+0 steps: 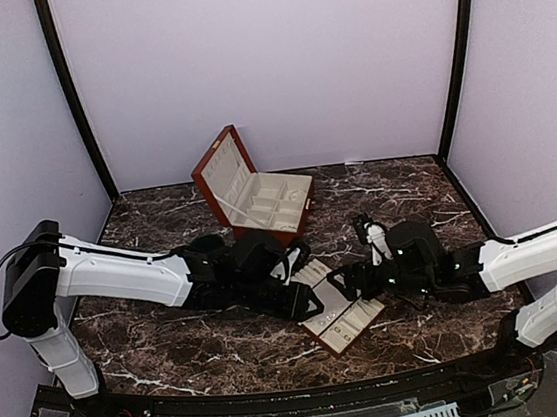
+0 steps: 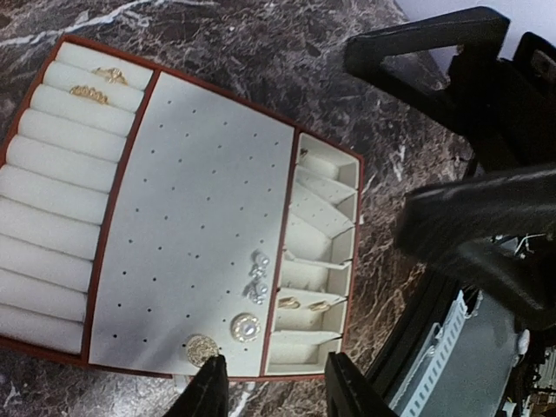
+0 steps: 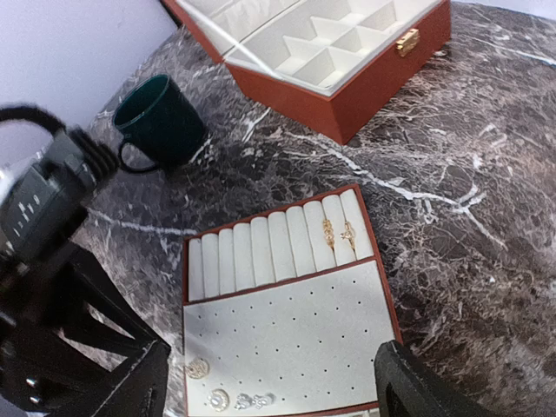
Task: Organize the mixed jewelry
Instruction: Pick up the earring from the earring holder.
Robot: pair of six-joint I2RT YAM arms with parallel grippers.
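Observation:
The mixed jewelry lies on a flat cream tray (image 2: 200,191) with a red-brown rim. Two gold rings (image 2: 100,82) sit in its ring rolls. Small sparkling studs (image 2: 256,280) and two round pieces (image 2: 246,327) rest on the dotted panel, and gold earrings (image 2: 301,304) lie in a side compartment. My left gripper (image 2: 276,395) hangs open over the tray's edge, holding nothing. My right gripper (image 3: 274,395) stands wide open above the tray (image 3: 295,330), also holding nothing; the rings (image 3: 335,233) and studs (image 3: 252,400) show below it. From above, both grippers (image 1: 310,304) (image 1: 345,283) meet over the tray (image 1: 357,322).
A red-brown box (image 1: 257,196) with cream lining stands open at the back centre. A dark green cup (image 3: 161,117) sits left of it, partly behind my left arm (image 1: 125,271). The dark marble table (image 1: 417,183) ends at a black front rail.

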